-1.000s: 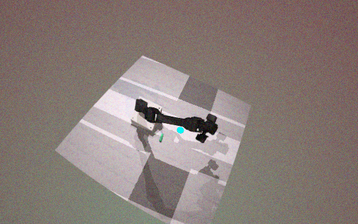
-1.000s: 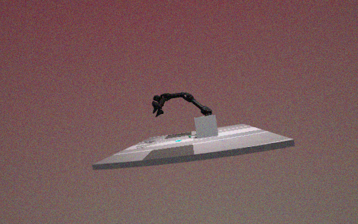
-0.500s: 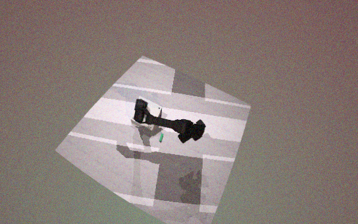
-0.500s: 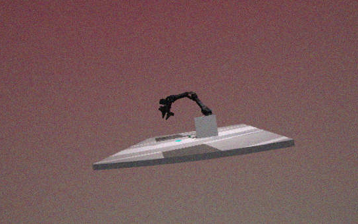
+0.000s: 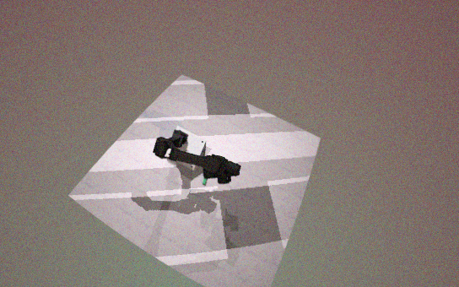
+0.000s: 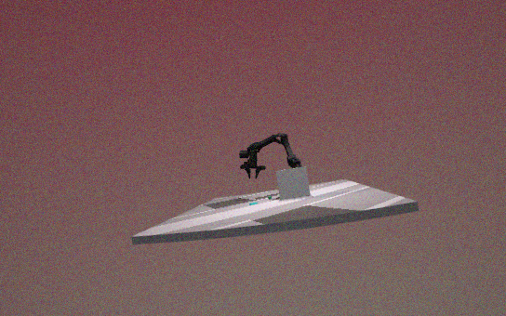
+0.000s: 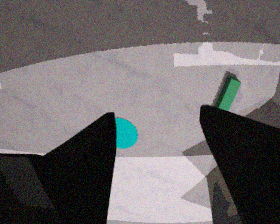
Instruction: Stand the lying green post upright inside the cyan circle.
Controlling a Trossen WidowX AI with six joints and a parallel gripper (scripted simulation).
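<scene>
The green post [image 5: 204,181] [image 6: 270,198] [image 7: 229,93] lies on the table. In the wrist view it is at the upper right, its lower end hidden behind the right finger; in the top view the arm covers part of it. The flat cyan circle [image 6: 253,204] [image 7: 126,133] shows in the wrist view beside the left fingertip, which cuts off its edge; the arm hides it in the top view. Nothing stands on its visible part. My gripper [image 6: 253,177] [image 7: 159,116] is open and empty, fingers pointing down, well above the table.
The arm's pale block-shaped base [image 6: 293,182] stands on the striped grey and white table [image 5: 122,156] [image 6: 344,204], near the post. The arm casts shadows on the table. The table's edges drop off all around.
</scene>
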